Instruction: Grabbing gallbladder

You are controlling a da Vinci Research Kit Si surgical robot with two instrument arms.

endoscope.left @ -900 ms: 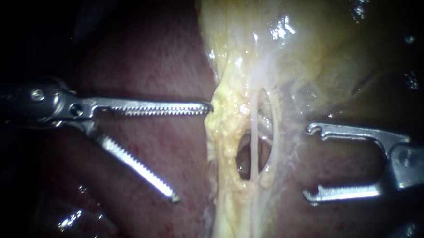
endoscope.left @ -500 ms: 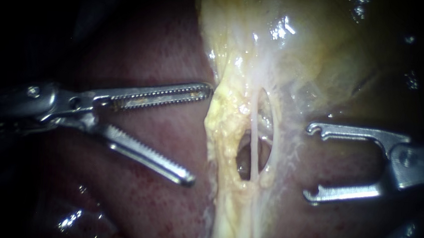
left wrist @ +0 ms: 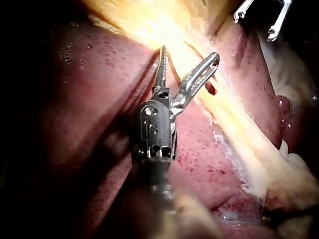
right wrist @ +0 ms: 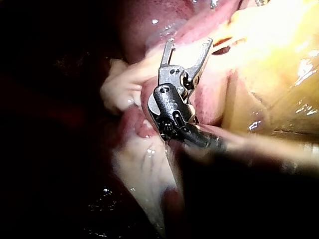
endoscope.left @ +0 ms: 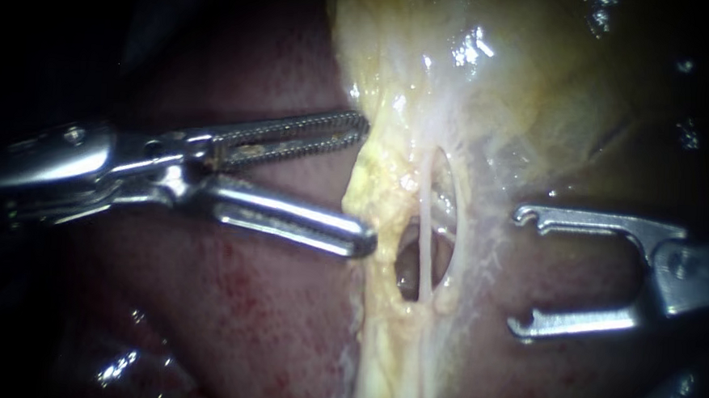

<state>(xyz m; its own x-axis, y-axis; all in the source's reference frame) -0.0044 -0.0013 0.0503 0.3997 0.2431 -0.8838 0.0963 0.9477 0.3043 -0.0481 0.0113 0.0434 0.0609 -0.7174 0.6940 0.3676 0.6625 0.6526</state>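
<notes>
While level over the liver (endoscope.left: 267, 316), left instrument (endoscope.left: 365, 185), jaws spread at the gallbladder (endoscope.left: 473, 92) edge; right instrument (endoscope.left: 517, 271), jaws apart.

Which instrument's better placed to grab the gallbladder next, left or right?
Left. The serrated silver left instrument has open jaws straddling the yellow fatty gallbladder edge; the hook-tipped silver right instrument sits open, apart from it.

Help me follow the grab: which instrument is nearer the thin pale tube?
Left. The left instrument, jaws open, has its tips at the yellow tissue just beside the tube. The right instrument, jaws open, sits farther off on the tube's other side.
</notes>
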